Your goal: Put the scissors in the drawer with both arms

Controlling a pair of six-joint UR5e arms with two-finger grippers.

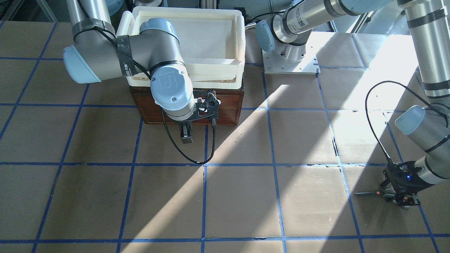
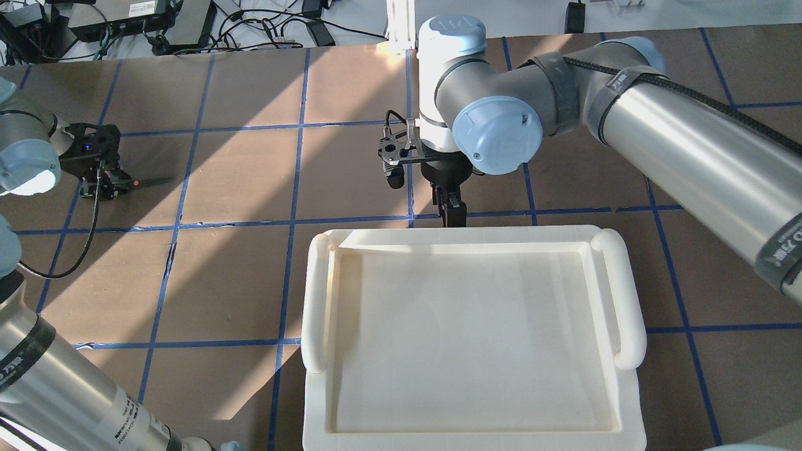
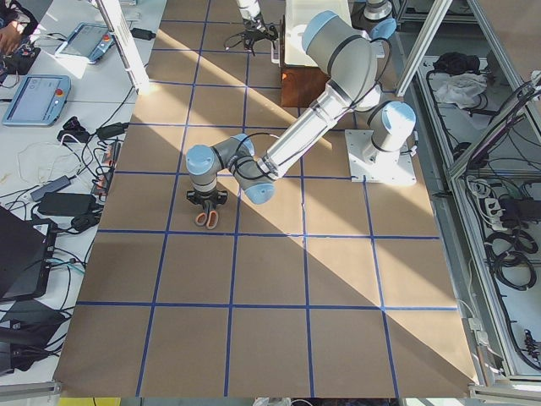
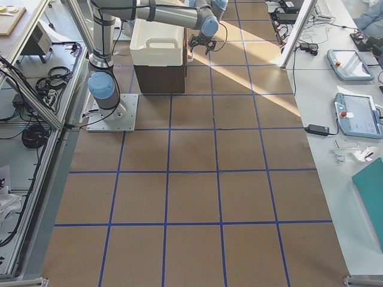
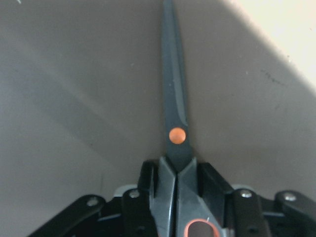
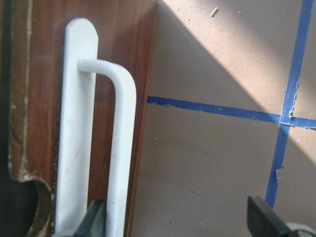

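Observation:
The scissors lie flat on the brown table with their blades closed, and they also show in the front-facing view. My left gripper is closing on the scissors just behind the orange pivot dot, low at the table. The drawer is closed under the cream tray, and its white bar handle is in the right wrist view. My right gripper is open in front of the drawer front. The handle bar sits just inside one of its fingers.
A cream plastic tray sits on top of the drawer cabinet. The left arm's white base plate is beside the cabinet. Blue tape lines grid the table. A cable loop hangs from the right wrist.

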